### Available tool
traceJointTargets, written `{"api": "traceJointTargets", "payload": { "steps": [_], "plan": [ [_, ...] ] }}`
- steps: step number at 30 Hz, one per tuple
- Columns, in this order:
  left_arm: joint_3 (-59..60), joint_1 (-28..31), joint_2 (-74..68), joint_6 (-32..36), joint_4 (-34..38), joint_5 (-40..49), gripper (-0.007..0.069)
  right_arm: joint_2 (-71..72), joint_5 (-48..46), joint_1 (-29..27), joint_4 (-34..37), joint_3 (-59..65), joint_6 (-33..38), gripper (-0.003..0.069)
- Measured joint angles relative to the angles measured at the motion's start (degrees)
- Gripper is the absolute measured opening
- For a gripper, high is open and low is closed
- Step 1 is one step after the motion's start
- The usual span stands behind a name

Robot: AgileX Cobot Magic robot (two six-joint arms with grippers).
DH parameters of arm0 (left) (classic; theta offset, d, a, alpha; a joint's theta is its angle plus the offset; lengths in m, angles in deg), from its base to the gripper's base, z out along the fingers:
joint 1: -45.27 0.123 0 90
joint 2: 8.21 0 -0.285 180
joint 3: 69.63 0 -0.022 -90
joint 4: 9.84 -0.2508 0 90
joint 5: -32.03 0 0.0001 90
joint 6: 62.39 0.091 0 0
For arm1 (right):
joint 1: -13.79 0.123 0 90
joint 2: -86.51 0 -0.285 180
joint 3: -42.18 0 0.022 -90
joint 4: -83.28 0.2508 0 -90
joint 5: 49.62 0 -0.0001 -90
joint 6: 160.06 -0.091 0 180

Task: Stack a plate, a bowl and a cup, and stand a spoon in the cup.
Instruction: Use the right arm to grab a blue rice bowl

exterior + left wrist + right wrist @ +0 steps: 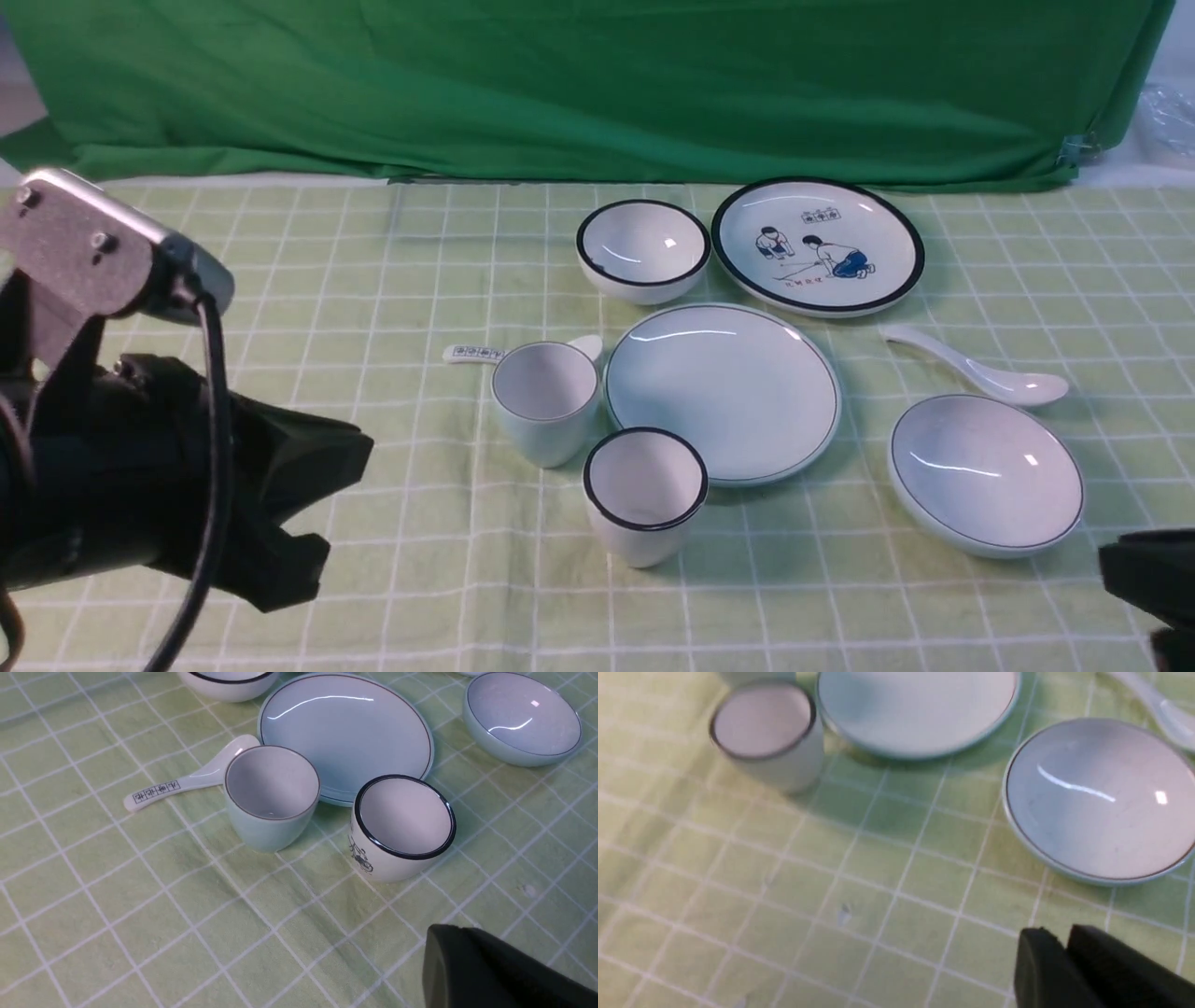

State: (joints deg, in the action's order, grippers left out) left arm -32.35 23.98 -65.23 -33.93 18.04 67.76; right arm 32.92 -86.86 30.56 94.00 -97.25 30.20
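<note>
The plain plate lies mid-table, and also shows in the left wrist view and the right wrist view. The pale thin-rimmed cup stands upright just left of it. The wide shallow bowl sits at the front right. The plain white spoon lies behind the bowl. My left gripper is shut and empty, above the cloth, front left of the cups. My right gripper is shut and empty, just in front of the bowl.
A black-rimmed cup stands in front of the plate. A black-rimmed bowl and a cartoon plate sit behind it. A patterned spoon lies behind the pale cup. A green backdrop closes the far side.
</note>
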Motion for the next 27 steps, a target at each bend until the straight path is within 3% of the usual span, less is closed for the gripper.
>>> {"api": "traceJointTargets", "payload": {
  "steps": [3,6,10,13,19,27],
  "plan": [
    [0.0,0.0,1.7,1.2,0.0,0.8,0.0003,-14.6,-3.4,0.0,-1.9,-7.0,3.1,0.0138],
    [0.0,0.0,3.3,1.9,0.1,0.7,0.0003,-23.9,-4.1,0.0,-2.8,-11.9,4.5,0.0221],
    [-0.2,0.0,4.6,3.3,0.2,0.5,0.0003,-35.9,-2.5,0.5,-3.2,-16.2,5.8,0.0400],
    [-0.2,0.0,4.6,3.3,0.2,0.5,0.0003,-41.0,-0.3,1.7,-3.4,-16.5,7.5,0.0454],
    [-0.2,0.0,4.6,3.4,0.2,0.2,0.0003,-46.7,6.8,2.3,-6.1,-16.6,8.4,0.0426],
    [-0.2,0.0,4.6,3.7,0.2,0.2,0.0003,-52.7,9.2,2.3,-9.6,-16.8,8.4,0.0259]
  ]
}}
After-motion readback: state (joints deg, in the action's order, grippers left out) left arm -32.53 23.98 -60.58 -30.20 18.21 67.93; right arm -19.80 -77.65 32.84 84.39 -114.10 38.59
